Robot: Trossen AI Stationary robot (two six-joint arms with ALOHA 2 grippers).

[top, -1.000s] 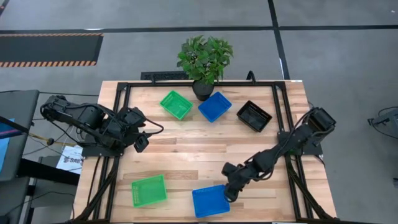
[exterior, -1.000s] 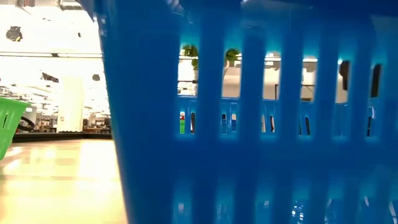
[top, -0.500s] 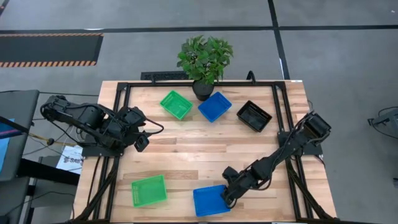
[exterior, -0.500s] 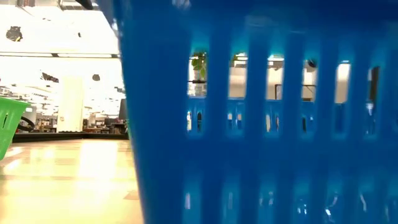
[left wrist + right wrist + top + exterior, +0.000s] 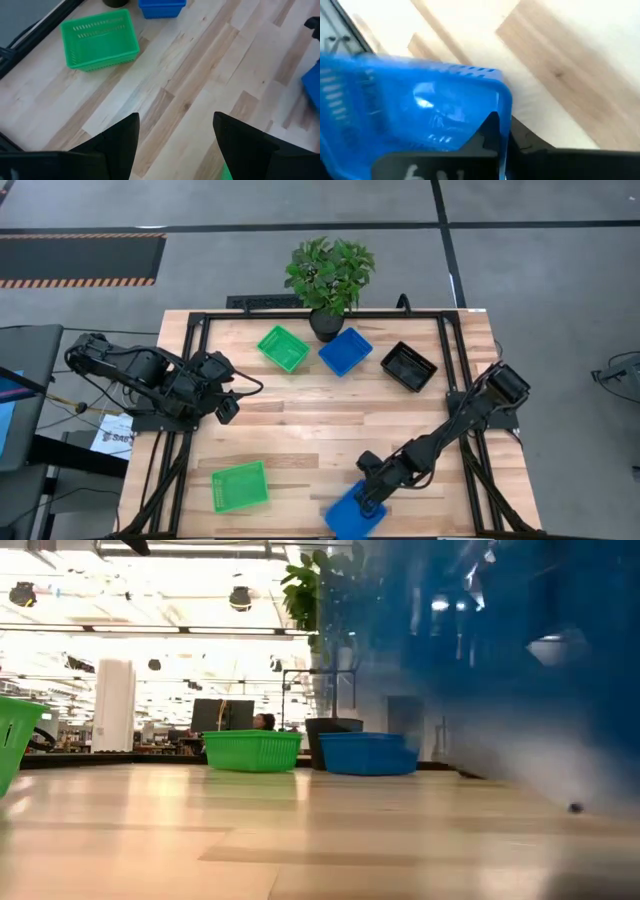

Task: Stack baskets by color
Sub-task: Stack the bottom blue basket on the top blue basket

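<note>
Table point(image 5: 320, 430): pale wood planks, smooth, slight sheen. Frame point(image 5: 195, 330): black metal, matt. Baskets, green point(image 5: 240, 486), blue point(image 5: 357, 514), black point(image 5: 408, 366): perforated plastic, glossy. Left gripper point(image 5: 175, 145) fingers: dark, matt.

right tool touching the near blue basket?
Touching: right wrist view shows the right tool shut on the near blue basket's wall.

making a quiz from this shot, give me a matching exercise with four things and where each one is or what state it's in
Things:
1. black basket
2. plant
3. left pincer
4. right pincer

Places or states:
a. open, over bare wood on the table's left side
b. far edge of the table, in a dark pot
c. shut on the wall of a tilted blue basket at the near edge
d. far right part of the table, alone

Pairs: 1-d, 2-b, 3-a, 4-c
</note>
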